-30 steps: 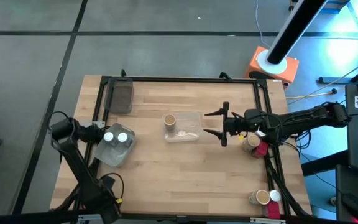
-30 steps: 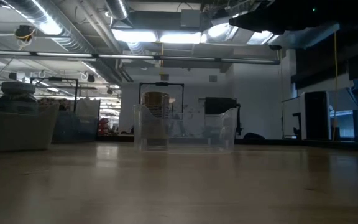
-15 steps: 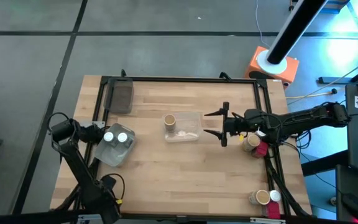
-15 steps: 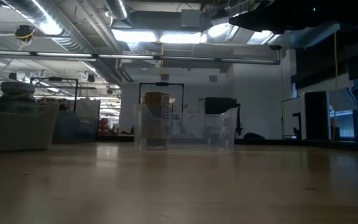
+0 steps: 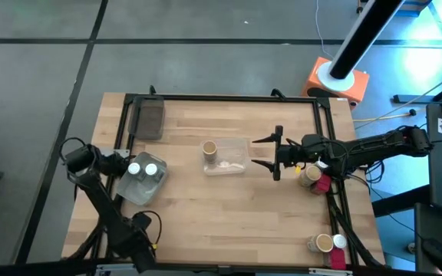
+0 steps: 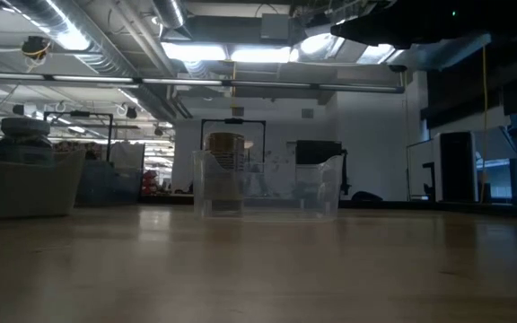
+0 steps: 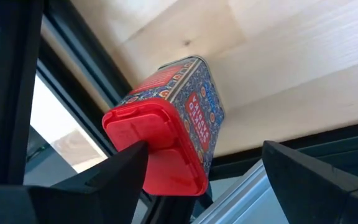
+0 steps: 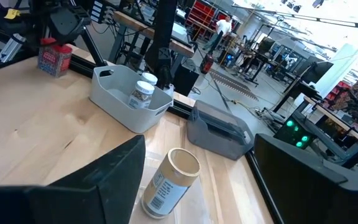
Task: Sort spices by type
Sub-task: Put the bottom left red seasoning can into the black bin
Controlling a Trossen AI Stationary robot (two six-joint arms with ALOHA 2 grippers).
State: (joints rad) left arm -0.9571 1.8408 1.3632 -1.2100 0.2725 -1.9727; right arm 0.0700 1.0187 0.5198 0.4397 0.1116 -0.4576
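A red jar with a red cap stands on the table by its left edge, also seen in the right wrist view. My left gripper is open, one finger on each side of the cap; from above it sits at the table's near left corner, well in front of the left tray. Two white-capped jars stand in that pale tray. A tan jar stands in the clear middle tray. My right gripper is open above the table, just right of the clear tray. My left gripper has one finger right at the red cap's edge; I cannot tell whether it touches. The other finger stands well apart from the jar. The jar rests on the table.
A dark tray lies at the far left corner. A tan jar and a red jar stand at the right edge under my right arm. A tan jar and a white jar stand near the right corner.
My left arm's lower links have shifted a little toward the table's right; its gripper has moved a little with them. My right arm and the jars have kept still.
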